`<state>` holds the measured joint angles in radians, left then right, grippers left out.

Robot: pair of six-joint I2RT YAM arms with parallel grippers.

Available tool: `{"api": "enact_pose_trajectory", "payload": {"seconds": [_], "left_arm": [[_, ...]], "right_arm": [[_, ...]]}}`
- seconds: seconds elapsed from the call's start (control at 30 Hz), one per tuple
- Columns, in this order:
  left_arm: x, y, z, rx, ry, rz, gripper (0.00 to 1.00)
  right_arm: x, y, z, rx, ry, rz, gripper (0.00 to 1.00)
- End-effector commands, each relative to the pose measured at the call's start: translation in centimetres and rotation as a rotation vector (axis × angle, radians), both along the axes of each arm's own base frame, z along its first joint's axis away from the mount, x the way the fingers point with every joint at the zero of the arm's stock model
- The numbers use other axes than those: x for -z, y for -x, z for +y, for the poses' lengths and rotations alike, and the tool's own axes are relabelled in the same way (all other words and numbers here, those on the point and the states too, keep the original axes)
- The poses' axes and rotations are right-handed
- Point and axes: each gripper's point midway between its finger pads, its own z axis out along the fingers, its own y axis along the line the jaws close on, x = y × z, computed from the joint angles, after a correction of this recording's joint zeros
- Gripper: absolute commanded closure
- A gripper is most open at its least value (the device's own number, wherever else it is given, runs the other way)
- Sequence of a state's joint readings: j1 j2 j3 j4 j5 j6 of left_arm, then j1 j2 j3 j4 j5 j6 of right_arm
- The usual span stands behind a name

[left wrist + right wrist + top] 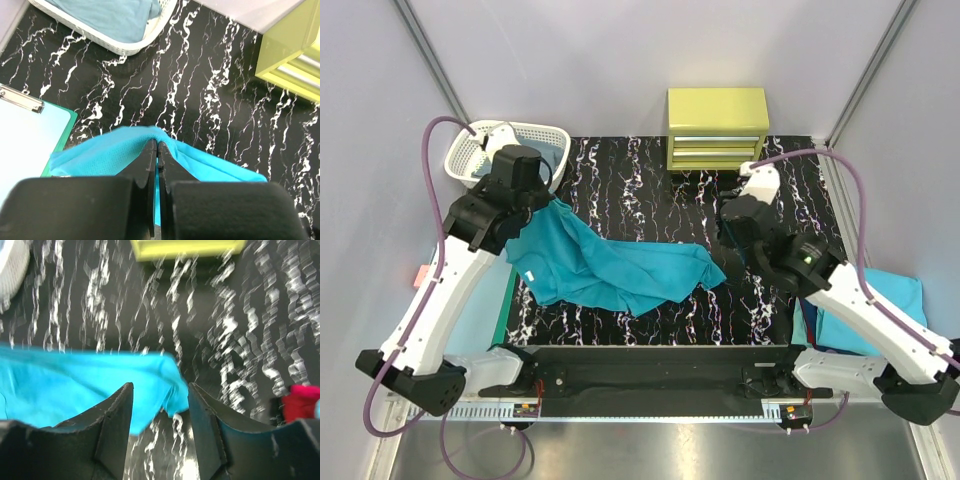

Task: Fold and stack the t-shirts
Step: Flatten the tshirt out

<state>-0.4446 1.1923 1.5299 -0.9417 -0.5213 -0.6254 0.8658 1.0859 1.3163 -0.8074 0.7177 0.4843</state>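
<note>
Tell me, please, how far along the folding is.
Done: perhaps the flat light turquoise cloth at far right. In hand: left fingers pinch the crumpled teal t-shirt; right fingers open near it. Left: folding it, plus the pale blue cloth in the white basket.

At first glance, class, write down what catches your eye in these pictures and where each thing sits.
A teal t-shirt sprawls across the middle of the black marbled table, its left corner pinched in the shut left gripper. The right gripper stands open by its right end. A yellow-green drawer chest sits at the far edge.
</note>
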Motion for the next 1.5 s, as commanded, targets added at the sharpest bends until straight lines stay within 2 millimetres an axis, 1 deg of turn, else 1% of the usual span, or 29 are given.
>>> {"api": "enact_pose_trajectory", "payload": {"seconds": [0.0, 0.03, 0.07, 0.1, 0.13, 0.17, 0.23, 0.27, 0.33, 0.37, 0.43, 0.47, 0.5, 0.6, 0.77, 0.8, 0.83, 0.87, 0.9, 0.93, 0.97, 1.0, 1.07, 1.1, 1.13, 1.2, 1.23, 1.3, 1.47], "left_arm": [[0.3, -1.0, -0.8, 0.031, 0.006, -0.014, 1.00], [0.6, -1.0, -0.8, 0.033, 0.002, -0.006, 1.00], [0.8, -1.1, -0.9, 0.035, -0.001, -0.001, 1.00], [1.0, -1.2, -1.0, 0.041, -0.003, 0.003, 1.00], [1.1, -1.3, -1.0, 0.041, -0.005, 0.007, 1.00], [1.4, -1.4, -1.2, 0.046, -0.007, 0.013, 1.00], [1.7, -1.5, -1.2, 0.049, -0.008, 0.020, 1.00], [1.9, -1.6, -1.4, 0.055, -0.009, 0.025, 1.00], [2.1, -1.7, -1.6, 0.060, -0.011, 0.030, 1.00], [2.3, -1.8, -1.6, 0.060, -0.011, 0.034, 1.00], [2.7, -1.7, -1.5, 0.061, -0.018, 0.044, 1.00], [2.9, -1.8, -1.6, 0.065, -0.019, 0.047, 1.00], [2.9, -1.7, -1.6, 0.066, -0.018, 0.048, 1.00], [3.1, -1.6, -1.6, 0.068, -0.017, 0.051, 1.00], [3.6, -1.3, -1.5, 0.071, -0.016, 0.059, 1.00], [4.0, -1.2, -1.6, 0.072, -0.017, 0.068, 1.00], [4.0, -1.1, -1.6, 0.071, -0.014, 0.068, 1.00], [4.2, -1.1, -1.6, 0.071, -0.013, 0.071, 1.00], [4.6, -1.0, -1.6, 0.071, -0.014, 0.082, 1.00], [4.6, -0.9, -1.6, 0.073, -0.012, 0.081, 1.00], [4.8, -0.8, -1.6, 0.073, -0.011, 0.086, 1.00], [5.1, -0.7, -1.6, 0.074, -0.012, 0.092, 1.00], [5.3, -0.6, -1.6, 0.076, -0.009, 0.097, 1.00], [5.5, -0.4, -1.5, 0.075, -0.013, 0.101, 1.00], [5.5, -0.4, -1.5, 0.077, -0.012, 0.099, 1.00], [5.7, -0.2, -1.4, 0.074, -0.015, 0.103, 1.00], [5.6, -0.2, -1.3, 0.076, -0.016, 0.101, 1.00], [5.6, 0.0, -1.2, 0.077, -0.019, 0.097, 1.00], [5.9, 0.4, -1.1, 0.084, -0.018, 0.103, 1.00]], "right_arm": [[5.2, 0.9, 3.9, -0.149, -0.044, 0.156, 0.47], [6.0, 1.2, 4.5, -0.171, -0.044, 0.183, 0.47], [7.8, 1.8, 5.7, -0.226, -0.046, 0.246, 0.47], [8.7, 2.3, 6.3, -0.255, -0.042, 0.279, 0.48], [9.4, 3.1, 7.4, -0.296, -0.031, 0.303, 0.48], [11.0, 3.8, 8.2, -0.328, -0.008, 0.346, 0.48], [12.5, 5.1, 9.7, -0.386, 0.026, 0.387, 0.48], [13.7, 6.2, 10.7, -0.423, 0.059, 0.415, 0.48], [15.0, 7.1, 11.9, -0.451, 0.083, 0.440, 0.48], [15.2, 8.0, 12.8, -0.484, 0.091, 0.444, 0.49], [15.7, 8.6, 13.8, -0.509, 0.095, 0.457, 0.51], [15.6, 9.5, 14.7, -0.544, 0.093, 0.463, 0.52], [15.7, 9.9, 15.2, -0.565, 0.097, 0.468, 0.52], [17.1, 11.3, 16.1, -0.612, 0.144, 0.498, 0.53], [20.4, 12.6, 16.1, -0.630, 0.187, 0.569, 0.54], [20.7, 12.6, 16.6, -0.639, 0.170, 0.566, 0.53], [21.7, 12.7, 16.7, -0.641, 0.183, 0.584, 0.53], [22.0, 12.9, 17.2, -0.653, 0.181, 0.591, 0.52], [22.3, 12.7, 17.9, -0.667, 0.176, 0.583, 0.50], [23.1, 12.6, 18.5, -0.672, 0.186, 0.591, 0.49], [23.3, 12.6, 19.0, -0.684, 0.186, 0.592, 0.48], [24.4, 12.5, 19.5, -0.693, 0.209, 0.599, 0.47], [24.4, 11.9, 21.2, -0.717, 0.209, 0.580, 0.46], [25.7, 11.8, 21.5, -0.717, 0.236, 0.597, 0.46], [25.3, 11.6, 22.6, -0.734, 0.224, 0.587, 0.46], [26.2, 11.2, 23.6, -0.745, 0.235, 0.590, 0.46], [26.0, 11.1, 24.4, -0.756, 0.226, 0.583, 0.46], [26.2, 10.7, 25.2, -0.761, 0.227, 0.578, 0.46], [25.8, 10.2, 26.0, -0.768, 0.232, 0.556, 0.46]]}}
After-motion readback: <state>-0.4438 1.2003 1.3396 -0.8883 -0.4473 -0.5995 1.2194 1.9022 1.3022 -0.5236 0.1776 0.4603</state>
